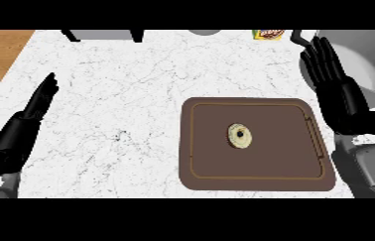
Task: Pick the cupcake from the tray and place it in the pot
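Cupcake (240, 136) sat centre of tray (219, 180), untouched. Right robot hand (333, 81) was beside tray, fingers straight & apart; left robot hand (28, 121) rested open at bench (132, 86) edge. Best: bring right over cupcake, drop straight down, curl round its sides.

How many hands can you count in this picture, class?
2. The left hand rests open at the counter's left edge; the right hand rests open at the right, beside the tray's far corner. None seems hidden.

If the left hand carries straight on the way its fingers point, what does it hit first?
The left hand crosses bare counter, then probably meets the black-legged grey object at the far edge.
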